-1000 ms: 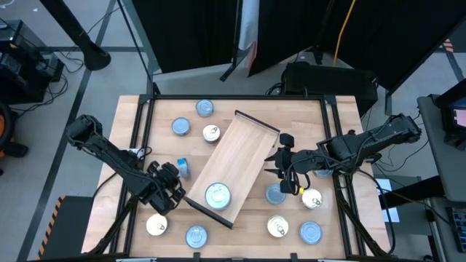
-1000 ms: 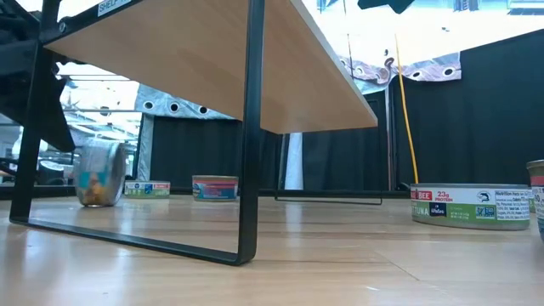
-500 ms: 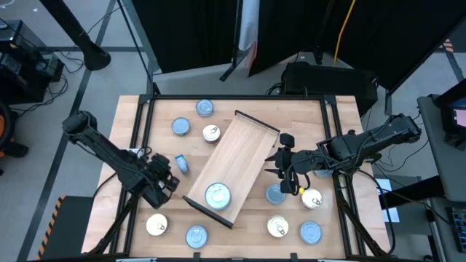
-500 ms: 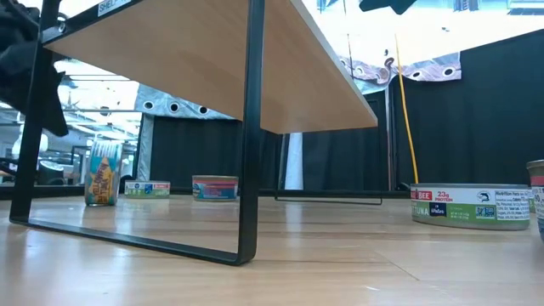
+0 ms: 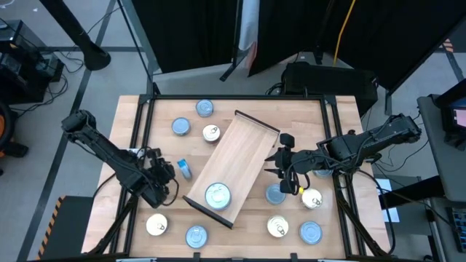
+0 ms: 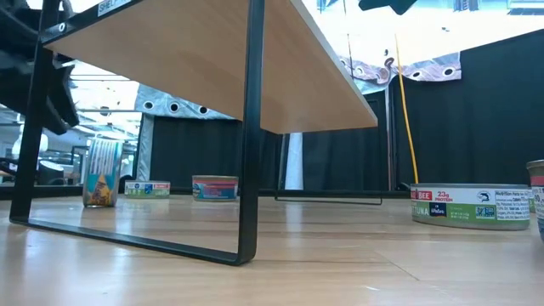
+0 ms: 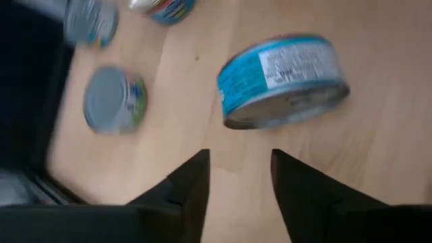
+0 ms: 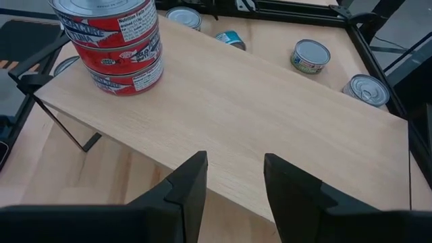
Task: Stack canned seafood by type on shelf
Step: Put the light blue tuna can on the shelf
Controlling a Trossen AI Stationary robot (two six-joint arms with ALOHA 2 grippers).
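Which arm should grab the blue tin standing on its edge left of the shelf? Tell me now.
Left. The left claw sits open right beside that blue tin, holding nothing. The right claw is across the shelf, on its far side.

Overhead looks straight down; low camera sits beside the shelf [image 6: 212, 59]; left wrist views tabletop closely, right wrist mostly the shelf top

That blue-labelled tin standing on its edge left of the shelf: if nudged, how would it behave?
The blue-labelled round tin balances on its curved rim, so it would probably roll or topple flat. Its metal body looks rigid, unlikely to deform. The left gripper, fingers apart, sits beside it.
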